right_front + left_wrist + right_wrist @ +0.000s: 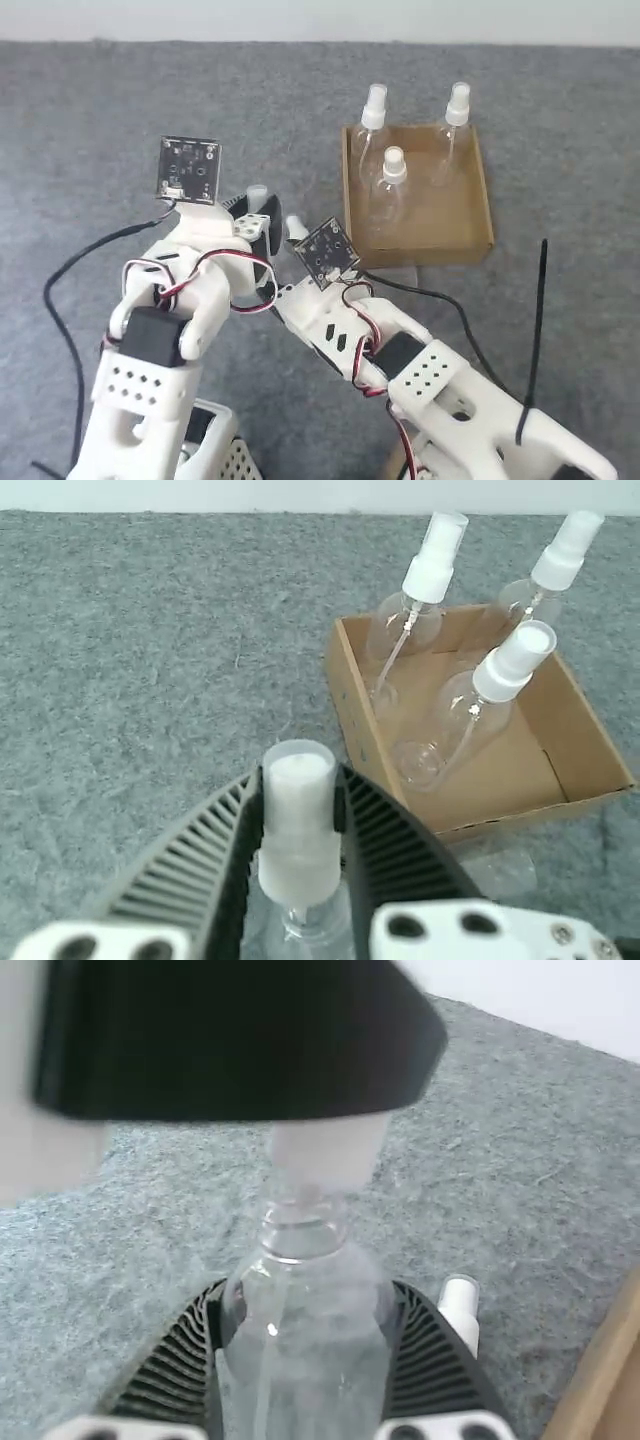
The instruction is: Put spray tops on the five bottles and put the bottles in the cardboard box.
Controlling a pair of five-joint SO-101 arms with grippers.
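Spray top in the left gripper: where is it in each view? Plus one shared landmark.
High view: spray top, just left of the cardboard box, by the arms' wrists.
Left wrist view: clamped in the left gripper.
Right wrist view: over the clear bottle neck.
Shared landmark: the cardboard box.

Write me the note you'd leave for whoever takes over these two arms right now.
Left tool: shut on a spray top, held just above the bottle's neck.
Right tool: shut on that clear bottle.
Done: three capped bottles are in the cardboard box.
Left: seat this top and box the bottle. Then use the spare top on the carpet, probably for the clear shape in front of the box, perhaps the fifth bottle.
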